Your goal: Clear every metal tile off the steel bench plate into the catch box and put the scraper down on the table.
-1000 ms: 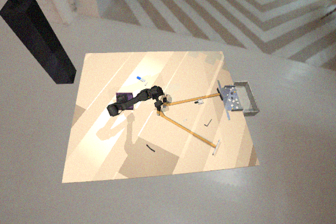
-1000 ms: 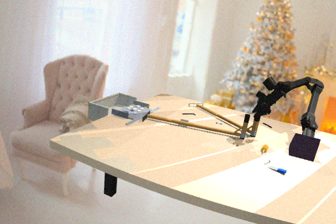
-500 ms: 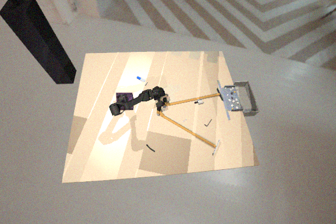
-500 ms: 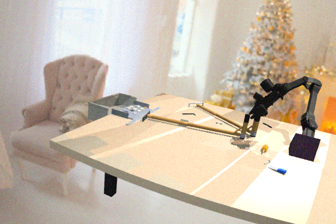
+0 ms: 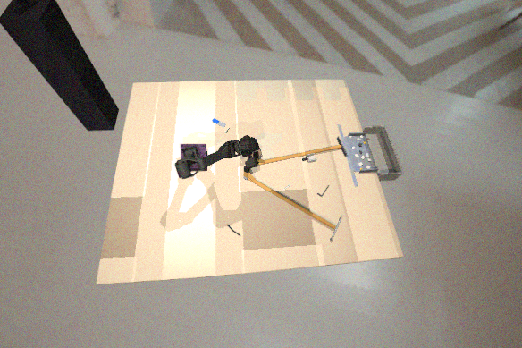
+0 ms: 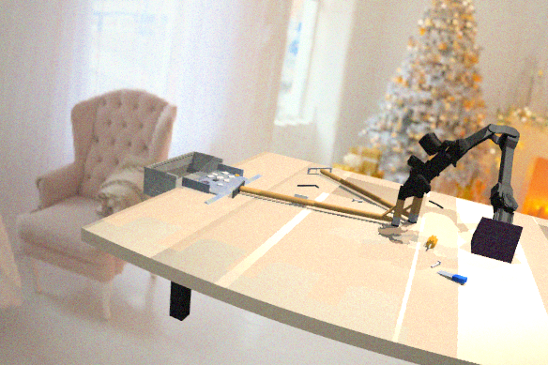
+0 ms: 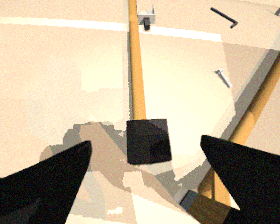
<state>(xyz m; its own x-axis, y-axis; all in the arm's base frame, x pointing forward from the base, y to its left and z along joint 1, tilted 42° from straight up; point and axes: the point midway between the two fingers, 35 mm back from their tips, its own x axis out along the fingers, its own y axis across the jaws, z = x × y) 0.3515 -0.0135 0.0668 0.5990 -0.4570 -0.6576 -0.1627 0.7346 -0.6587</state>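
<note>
The long scraper (image 5: pixel 299 154) (image 6: pixel 314 204) (image 7: pixel 136 75) lies on the table, its dark blade at the near edge of the steel bench plate (image 6: pixel 225 190). Several small metal tiles (image 5: pixel 357 156) (image 6: pixel 214 174) are spread over the plate. The grey catch box (image 5: pixel 395 175) (image 6: pixel 161 181) is at the plate's far end. My gripper (image 7: pixel 147 143) is open, pointing down over the scraper's near end. In the wrist view the scraper's upright grip block (image 7: pixel 148 142), with its black top, shows between the fingertips, untouched. My fingertips are hard to make out in the top and exterior views.
A second wooden-handled tool (image 5: pixel 290 202) (image 6: pixel 358 189) (image 7: pixel 261 95) with an open-frame head lies at an angle, its own grip block close beside the scraper's. A hex key (image 5: pixel 322 193) (image 7: pixel 224 17), a screw (image 7: pixel 223 77) and a blue-handled tool (image 5: pixel 218 123) (image 6: pixel 459 278) also lie around.
</note>
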